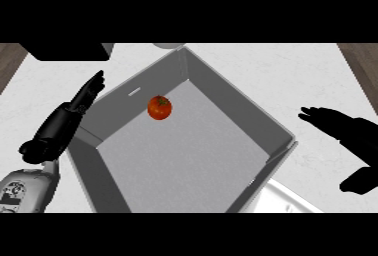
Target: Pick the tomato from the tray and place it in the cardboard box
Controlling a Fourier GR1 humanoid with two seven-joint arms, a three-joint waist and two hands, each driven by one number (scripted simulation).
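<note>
Head view, looking steeply down on the white counter [244, 65]: the tomato [159, 107] lies on the floor of the grey cardboard box [229, 95], toward its far end near the far-left wall, touched by neither hand. The left hand [83, 97] stands just outside the box's left wall with its fingers straight and held together, holding nothing; the right hand [341, 131] hangs over the counter to the right of the box, well apart from it, fingers extended and relaxed, likewise empty. Judged by its look, the tomato is light, round and smooth-skinned, so apt to roll or slip, and soft enough to bruise; it would best be taken across its widest part, from opposite sides, clear of the small green stem on top. Hidden or unclear: the box's near end is cut off by the lower edge; a pale object [291, 197] at the lower right, possibly the tray, shows only in part; a dark block [66, 50] at the upper left cannot be identified.
</note>
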